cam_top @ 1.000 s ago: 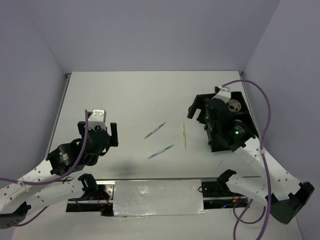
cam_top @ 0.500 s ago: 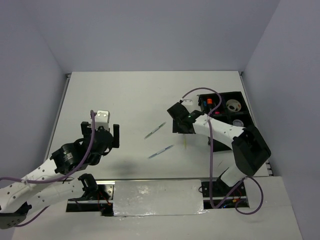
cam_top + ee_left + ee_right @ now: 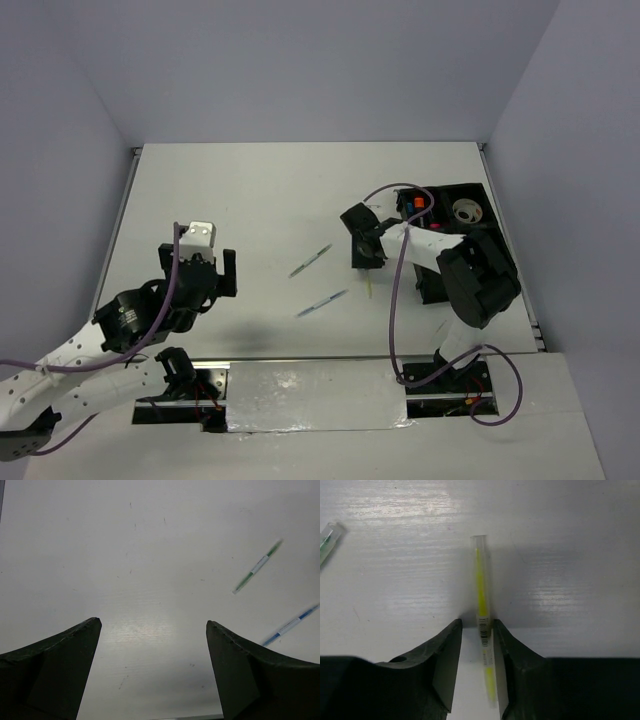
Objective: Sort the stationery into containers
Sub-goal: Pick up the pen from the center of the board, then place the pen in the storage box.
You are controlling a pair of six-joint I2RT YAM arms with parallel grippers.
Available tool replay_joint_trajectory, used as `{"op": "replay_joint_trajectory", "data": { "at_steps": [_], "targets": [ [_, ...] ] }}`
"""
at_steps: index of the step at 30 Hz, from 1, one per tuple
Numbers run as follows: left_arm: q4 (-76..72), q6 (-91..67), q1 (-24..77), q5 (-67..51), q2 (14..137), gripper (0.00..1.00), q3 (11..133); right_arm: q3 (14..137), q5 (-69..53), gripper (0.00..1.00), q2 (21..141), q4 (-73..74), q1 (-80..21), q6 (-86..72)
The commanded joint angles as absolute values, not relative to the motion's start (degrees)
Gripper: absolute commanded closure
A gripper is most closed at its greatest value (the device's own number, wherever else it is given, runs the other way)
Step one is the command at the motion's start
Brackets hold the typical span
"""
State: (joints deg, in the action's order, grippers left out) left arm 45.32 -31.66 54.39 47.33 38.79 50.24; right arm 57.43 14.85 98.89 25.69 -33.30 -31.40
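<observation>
Stationery is partly sorted: the black plastic compartment tray [image 3: 450,190] at the desk's [image 3: 250,190] 3 o'clock edge already holds several items. Three pieces lie loose near the middle. These are a thin clear stick with a yellow core [image 3: 482,590], a slim white pen with green ends [image 3: 310,260] and a slim white pen with blue ends [image 3: 322,302] toward 8 o'clock of the stick.

The step in hand looks like the pickup of the yellow stick. It lies flat on the desk between the fingers of the right end effector [image 3: 477,622]. The jaws stand narrow around it, one against its side with a sliver of desk showing at the other, so no firm pinch yet.

The left end effector [image 3: 152,625] hangs spread wide and empty over bare desk.

Next comes squeezing fully, lifting cleanly, then carrying toward 2 o'clock to a long compartment.
</observation>
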Motion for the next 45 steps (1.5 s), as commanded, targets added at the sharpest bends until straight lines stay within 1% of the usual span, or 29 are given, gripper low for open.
{"op": "replay_joint_trajectory", "data": {
  "at_steps": [1, 2, 5, 6, 8, 11, 12, 14, 15, 18, 19, 20, 21, 24, 25, 26, 28, 34, 39, 45],
  "targets": [
    [43.94, -31.46, 54.23, 47.99, 37.88, 0.01, 50.19, 56.95, 12.65, 0.64, 101.33, 24.78, -32.78, -30.49],
    [43.95, -31.46, 54.23, 47.99, 37.79, 0.01, 50.10, 56.61, 12.92, 0.67, 101.42, 24.87, -32.78, -30.67],
    [43.68, -31.11, 54.23, 47.64, 37.62, 0.01, 50.10, 56.34, 13.53, 0.94, 100.12, 25.40, -32.87, -30.76],
    [43.59, -31.03, 54.23, 47.46, 37.62, 0.01, 50.01, 56.34, 13.88, 1.00, 99.32, 25.57, -32.87, -30.67],
    [43.51, -30.94, 54.23, 47.37, 37.62, 0.01, 49.92, 56.43, 13.80, 1.00, 96.96, 26.10, -32.96, -30.06],
    [43.50, -30.94, 54.23, 47.20, 37.79, 0.01, 50.10, 56.34, 13.97, 1.00, 89.14, 28.03, -32.70, -28.83],
    [43.51, -30.94, 54.23, 47.20, 37.79, 0.01, 50.01, 56.51, 14.58, 1.00, 84.68, 29.17, -31.74, -28.39],
    [43.51, -30.94, 54.23, 47.11, 37.62, 0.01, 50.01, 56.60, 16.08, 1.00, 80.62, 32.59, -29.81, -27.95],
    [43.42, -30.94, 54.32, 47.11, 37.53, 0.01, 49.92, 56.25, 16.00, 1.00, 76.59, 33.30, -26.92, -27.08],
    [43.24, -30.76, 54.32, 46.93, 37.09, 0.01, 49.92, 53.88, 14.51, 1.00, 71.12, 34.45, -20.68, -25.23],
    [43.16, -30.76, 54.32, 46.93, 36.83, 0.01, 49.75, 53.27, 13.98, 1.00, 68.58, 34.63, -15.26, -23.57],
    [42.98, -30.59, 54.32, 46.76, 36.83, 0.01, 49.75, 52.57, 13.71, 1.00, 67.68, 35.41, -12.33, -22.86],
    [42.98, -30.59, 54.32, 46.67, 36.91, 0.01, 49.83, 52.38, 14.23, 1.00, 66.54, 35.85, -7.08, -21.72],
    [42.80, -30.41, 54.40, 46.41, 37.18, 0.01, 49.75, 51.24, 13.80, 1.00, 66.36, 34.72, -0.45, -20.13],
    [42.80, -30.41, 54.40, 46.41, 37.53, 0.01, 49.75, 51.07, 13.10, 1.00, 66.79, 33.76, 5.04, -20.30],
    [42.89, -30.32, 54.40, 46.23, 37.62, 0.01, 49.75, 50.89, 11.01, 1.00, 66.97, 33.05, 6.23, -20.39],
    [42.80, -30.32, 54.40, 46.14, 37.88, 0.01, 49.75, 50.71, 11.07, 1.00, 67.23, 31.39, 7.90, -21.62],
    [42.54, -30.06, 54.40, 45.79, 37.88, 0.01, 49.66, 50.80, 10.02, 1.00, 69.08, 29.54, 7.91, -22.24],
    [42.45, -29.88, 54.40, 45.62, 38.23, 0.01, 49.57, 45.89, 7.39, 1.00, 68.99, 25.85, 7.91, -21.89],
    [42.10, -29.53, 54.40, 45.26, 39.02, 0.01, 49.40, 42.11, 5.89, 0.97, 68.82, 22.77, 6.33, -21.80]
  ]
}}
